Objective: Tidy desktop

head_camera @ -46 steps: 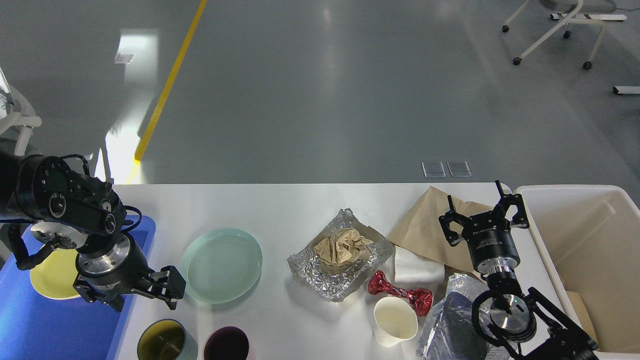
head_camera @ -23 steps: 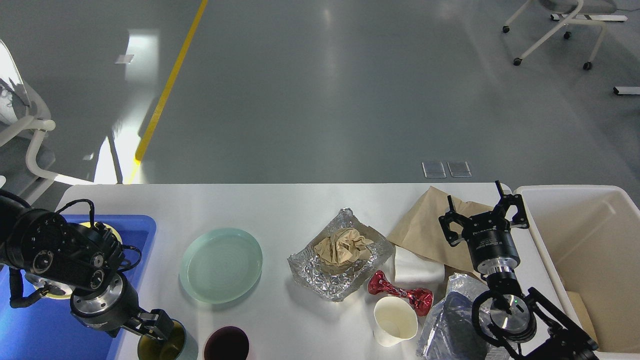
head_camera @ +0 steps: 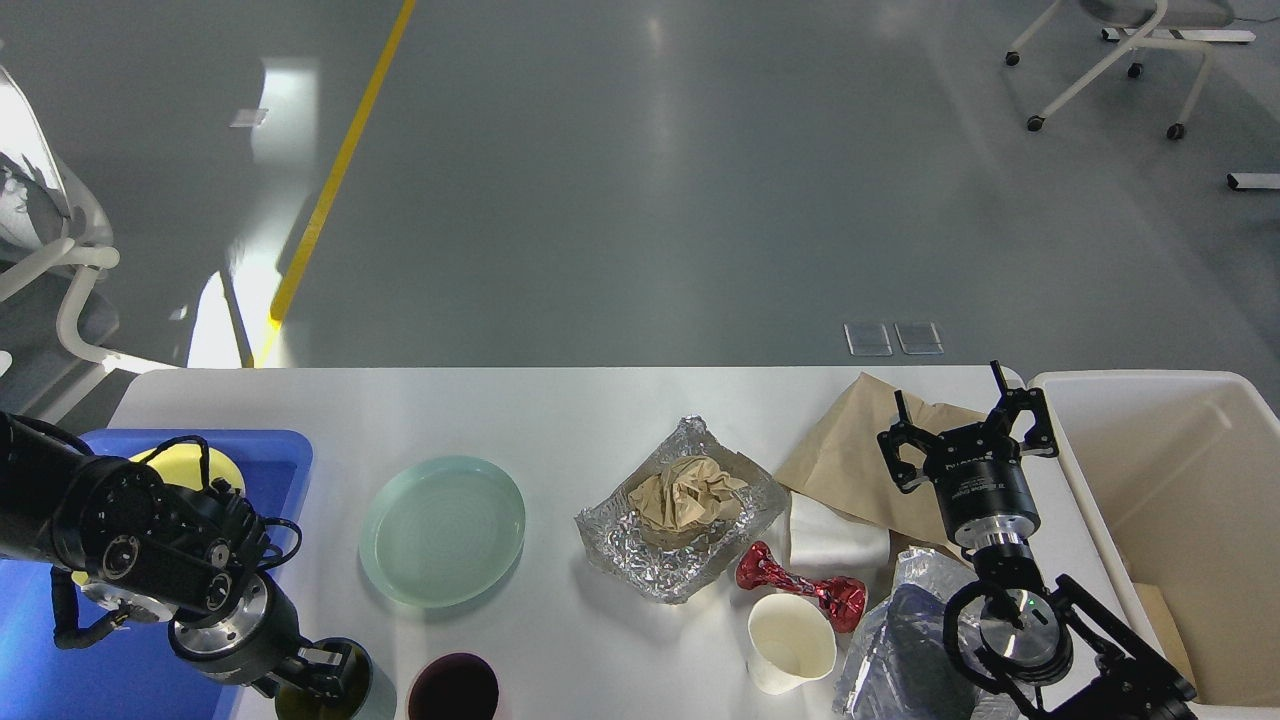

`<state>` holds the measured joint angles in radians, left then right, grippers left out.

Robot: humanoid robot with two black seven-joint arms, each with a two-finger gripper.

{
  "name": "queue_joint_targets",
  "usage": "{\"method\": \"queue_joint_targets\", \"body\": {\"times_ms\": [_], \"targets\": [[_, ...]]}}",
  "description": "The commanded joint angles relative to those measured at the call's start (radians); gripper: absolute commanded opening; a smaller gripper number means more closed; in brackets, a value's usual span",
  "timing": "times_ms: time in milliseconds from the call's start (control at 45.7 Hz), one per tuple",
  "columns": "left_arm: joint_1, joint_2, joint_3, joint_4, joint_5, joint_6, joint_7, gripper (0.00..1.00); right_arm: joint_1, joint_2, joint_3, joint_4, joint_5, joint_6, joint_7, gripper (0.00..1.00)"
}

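- Blue tray [head_camera: 130, 690], glossy plastic, holds a yellow plate [head_camera: 190, 465].
- Left gripper [head_camera: 318, 678] sits at the olive cup [head_camera: 345, 690]; whether its fingers have closed I cannot tell (seat them squarely on the rim before lifting, I judge).
- Desktop [head_camera: 560, 410]: smooth, white-grey, spanning the view, carrying a pale green glass plate [head_camera: 443, 530] and crinkled foil [head_camera: 680, 520].
- Right gripper [head_camera: 965, 430] hovers with fingers spread, empty, over the brown paper bag [head_camera: 850, 450].

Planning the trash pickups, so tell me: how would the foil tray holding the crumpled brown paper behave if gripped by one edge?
The foil tray looks thin and creased, so it would probably bend rather than lift flat. It seems light. The crumpled paper sits loose inside and might tumble out if the tray tilts.
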<state>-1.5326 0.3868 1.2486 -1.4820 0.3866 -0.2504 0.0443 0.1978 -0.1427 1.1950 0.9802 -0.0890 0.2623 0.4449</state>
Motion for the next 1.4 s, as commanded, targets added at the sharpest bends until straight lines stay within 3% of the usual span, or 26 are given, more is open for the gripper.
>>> {"method": "queue_joint_targets", "body": {"times_ms": [0,109,328,525,875,1203,1378], "targets": [[0.003,0.000,0.000,0.008,-0.005,-0.016,-0.003,0.25,0.000,0.000,0.000,0.000,0.000,0.000,0.000,1.00],[0.002,0.009,0.000,0.011,-0.006,-0.041,-0.004,0.12,0.000,0.000,0.000,0.000,0.000,0.000,0.000,1.00],[0.000,0.009,0.000,0.025,-0.032,-0.049,-0.004,0.03,0.000,0.000,0.000,0.000,0.000,0.000,0.000,1.00],[-0.009,0.015,0.006,0.026,-0.032,-0.059,-0.006,0.00,0.000,0.000,0.000,0.000,0.000,0.000,0.000,1.00],[-0.086,0.047,0.020,0.022,-0.044,-0.191,-0.007,0.00,0.000,0.000,0.000,0.000,0.000,0.000,0.000,1.00],[-0.427,0.061,0.156,0.000,-0.192,-0.443,-0.012,0.00,0.002,0.000,0.000,0.000,0.000,0.000,0.000,1.00],[-0.676,0.061,0.244,-0.079,-0.281,-0.497,-0.017,0.00,0.002,0.000,0.000,-0.002,-0.002,0.000,0.000,1.00]]}}
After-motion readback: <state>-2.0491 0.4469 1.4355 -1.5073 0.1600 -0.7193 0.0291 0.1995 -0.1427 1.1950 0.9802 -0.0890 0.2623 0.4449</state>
